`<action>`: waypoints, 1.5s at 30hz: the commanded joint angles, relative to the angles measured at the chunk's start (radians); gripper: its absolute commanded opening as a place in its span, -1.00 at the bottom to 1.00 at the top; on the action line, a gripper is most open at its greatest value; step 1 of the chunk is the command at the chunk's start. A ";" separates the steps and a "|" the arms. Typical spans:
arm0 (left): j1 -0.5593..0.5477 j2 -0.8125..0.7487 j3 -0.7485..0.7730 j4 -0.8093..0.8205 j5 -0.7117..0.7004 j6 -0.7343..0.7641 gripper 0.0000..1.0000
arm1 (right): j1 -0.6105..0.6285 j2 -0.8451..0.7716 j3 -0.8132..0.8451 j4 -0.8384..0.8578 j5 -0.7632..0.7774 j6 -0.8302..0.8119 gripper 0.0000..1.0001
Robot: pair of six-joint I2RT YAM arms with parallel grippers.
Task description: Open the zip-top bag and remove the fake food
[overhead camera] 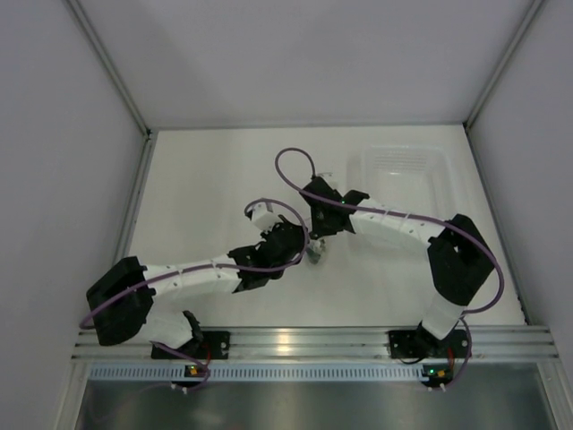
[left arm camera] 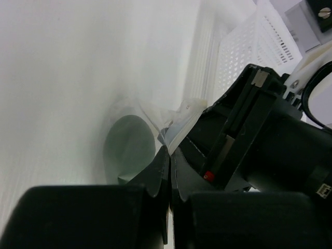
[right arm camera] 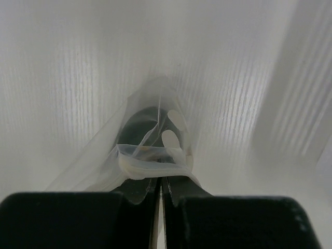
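While left gripper and right gripper pinch zip-top bag, it looks unopened.
Inside, fake food; tray two o'clock.

zip-top bag: 1 | fake food: 1 | clear tray: 1 | grippers: 2 (left gripper, right gripper)

The white table carries a clear tray at its far right.

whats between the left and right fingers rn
Only the zip-top bag, fake food inside, pinched by the left gripper and right gripper; the top view shows it.
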 commanded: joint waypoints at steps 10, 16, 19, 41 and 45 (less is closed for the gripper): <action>-0.019 -0.034 -0.090 0.027 -0.042 -0.086 -1.00 | 0.013 0.015 0.062 -0.060 -0.116 -0.074 -0.92; -0.022 -0.040 -0.112 0.027 -0.036 -0.088 -1.00 | 0.042 0.037 0.065 -0.075 -0.092 -0.077 -0.74; -0.024 -0.047 -0.110 0.029 -0.035 -0.080 -1.00 | 0.050 0.058 0.072 -0.095 -0.081 -0.081 -0.67; -0.024 -0.071 -0.081 0.024 -0.071 0.032 -1.00 | 0.075 0.078 -0.006 -0.196 -0.012 -0.112 -0.16; -0.025 -0.062 -0.073 0.026 -0.067 0.032 -1.00 | 0.075 0.078 -0.017 -0.205 0.009 -0.110 -0.08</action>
